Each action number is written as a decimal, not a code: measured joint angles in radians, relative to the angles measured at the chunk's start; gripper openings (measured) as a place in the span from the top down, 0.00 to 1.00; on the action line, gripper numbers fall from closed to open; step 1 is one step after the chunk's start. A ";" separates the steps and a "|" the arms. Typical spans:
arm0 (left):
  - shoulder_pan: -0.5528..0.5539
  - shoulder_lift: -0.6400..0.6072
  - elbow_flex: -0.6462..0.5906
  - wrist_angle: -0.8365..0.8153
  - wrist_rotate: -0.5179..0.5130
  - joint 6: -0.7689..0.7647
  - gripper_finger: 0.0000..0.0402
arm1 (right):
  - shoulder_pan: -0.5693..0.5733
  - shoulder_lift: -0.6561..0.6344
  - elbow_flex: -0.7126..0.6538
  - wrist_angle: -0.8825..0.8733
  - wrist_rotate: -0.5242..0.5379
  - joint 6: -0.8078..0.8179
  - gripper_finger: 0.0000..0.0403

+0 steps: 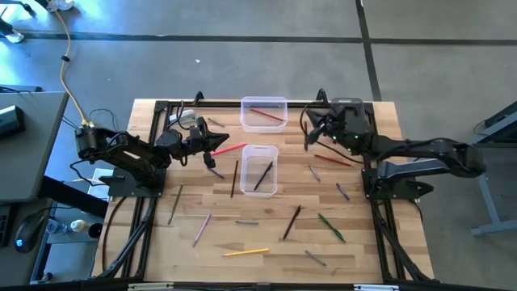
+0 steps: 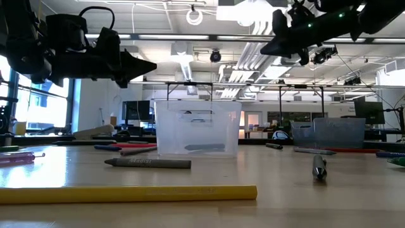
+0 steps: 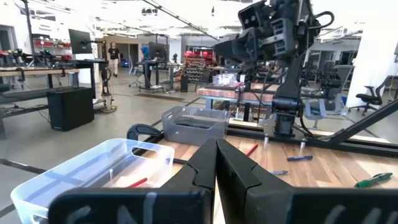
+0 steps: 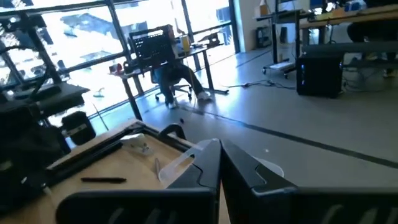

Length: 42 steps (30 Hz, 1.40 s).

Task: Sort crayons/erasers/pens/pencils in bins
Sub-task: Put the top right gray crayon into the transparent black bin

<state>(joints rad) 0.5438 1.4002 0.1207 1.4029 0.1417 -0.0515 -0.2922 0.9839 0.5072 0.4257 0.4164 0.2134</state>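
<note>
Left wrist view: left tool pinched narrow, gripping nothing visible, raised above the wooden slatted surface. Just ahead of it, a clear rectangular plastic bin with a thin red stick inside. Beyond that, a smoky grey plastic bin. Farther off, right tool, likewise closed and empty, moving.

Likely step: spread the right tool's fingers, drop straight onto the grey pen on that side, close at mid-length, lift level.

In both high and low view: that pen, plus the second clear plastic bin. Only in low view: both tools well off the surface.
</note>
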 joint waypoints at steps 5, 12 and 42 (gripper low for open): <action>-0.001 0.000 0.000 0.000 0.000 -0.008 1.00 | 0.051 -0.003 0.000 -0.112 -0.005 -0.009 1.00; -0.001 0.000 0.000 0.000 0.000 -0.007 1.00 | 0.174 -0.003 0.000 -0.353 0.064 0.176 1.00; -0.001 0.000 0.000 0.001 0.001 -0.008 1.00 | 0.323 0.232 0.247 -0.947 0.011 0.514 1.00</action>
<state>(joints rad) 0.5429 1.4002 0.1211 1.4040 0.1425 -0.0593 0.0311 1.2161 0.7540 -0.5210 0.4274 0.7273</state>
